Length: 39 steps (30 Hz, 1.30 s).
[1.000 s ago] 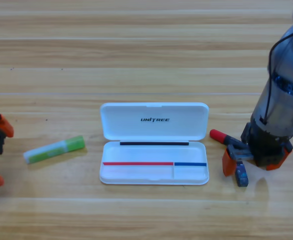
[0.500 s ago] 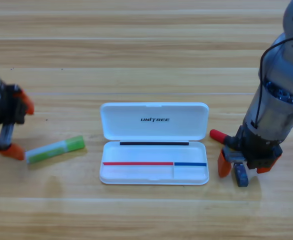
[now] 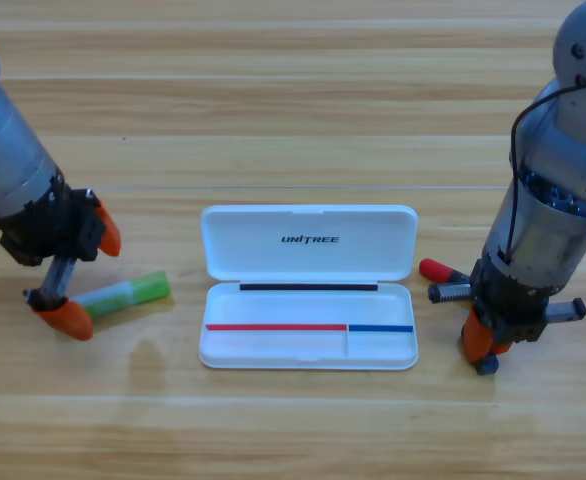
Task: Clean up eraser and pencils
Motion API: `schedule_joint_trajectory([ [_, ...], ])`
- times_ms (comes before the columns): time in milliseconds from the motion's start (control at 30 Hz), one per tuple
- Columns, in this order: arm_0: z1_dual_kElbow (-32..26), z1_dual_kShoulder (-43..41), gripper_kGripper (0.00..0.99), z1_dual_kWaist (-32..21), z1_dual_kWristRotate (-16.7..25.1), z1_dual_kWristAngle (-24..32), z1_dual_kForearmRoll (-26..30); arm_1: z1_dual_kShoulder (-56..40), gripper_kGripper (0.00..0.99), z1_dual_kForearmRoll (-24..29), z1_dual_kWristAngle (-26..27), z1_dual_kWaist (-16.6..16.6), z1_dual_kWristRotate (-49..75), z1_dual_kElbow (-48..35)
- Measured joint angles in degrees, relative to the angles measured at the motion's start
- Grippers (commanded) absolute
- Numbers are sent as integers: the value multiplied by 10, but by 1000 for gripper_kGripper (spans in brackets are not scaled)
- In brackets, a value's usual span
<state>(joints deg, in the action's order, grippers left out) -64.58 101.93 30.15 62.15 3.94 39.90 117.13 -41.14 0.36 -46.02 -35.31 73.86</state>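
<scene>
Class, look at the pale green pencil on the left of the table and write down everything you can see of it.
The pale green pencil is a short, thick, marker-like stick that looks like plastic. Its right part is bright green, the left part whitish and translucent. It lies flat on the wooden table, slightly tilted, green end higher, left of the white case and apart from it. The left gripper hovers above its whitish end with open jaws, one orange jaw farther back, one nearer; there is no contact.
</scene>
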Motion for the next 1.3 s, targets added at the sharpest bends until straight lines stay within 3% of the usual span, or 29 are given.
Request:
schedule_joint_trajectory([
  [133,-12,5,916,0,0,4,0,0,0,-11,14,0,24,2],
  [300,-27,26,916,0,0,5,-1,-6,0,-133,30,-2,150,51],
  [400,-28,35,905,0,-2,5,-17,-32,0,-157,32,-2,304,70],
  [567,-39,49,905,-1,-73,0,-54,-61,0,-208,34,-6,549,116],
  [733,-40,52,905,-7,-102,-8,-55,-55,0,-229,53,-23,702,154],
  [1300,-25,83,904,-29,-140,-57,-56,100,0,-230,42,-60,743,323],
])
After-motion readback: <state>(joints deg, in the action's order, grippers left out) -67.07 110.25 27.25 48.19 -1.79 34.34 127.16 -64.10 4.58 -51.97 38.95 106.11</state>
